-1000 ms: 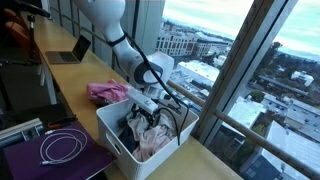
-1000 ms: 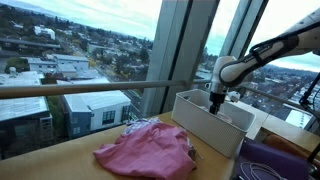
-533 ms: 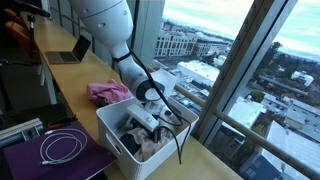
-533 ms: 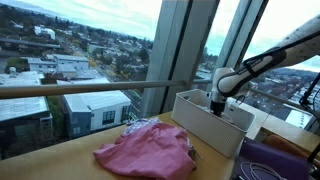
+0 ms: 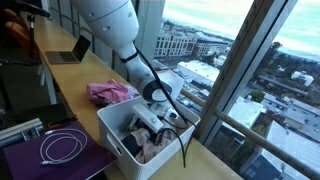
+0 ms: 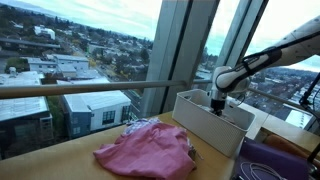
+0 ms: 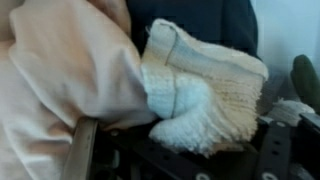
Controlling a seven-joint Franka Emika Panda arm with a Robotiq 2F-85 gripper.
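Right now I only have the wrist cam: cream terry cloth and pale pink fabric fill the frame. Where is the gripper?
Observer: The gripper is down inside a white bin, in among the laundry that fills it.
Operator: Where does the bin sit?
Observer: On a wooden counter that runs along a tall window.
Operator: Anything outside the bin?
Observer: A pink garment lies bunched on the counter beside the bin, and a coiled white cable rests on a purple mat on the bin's other side.
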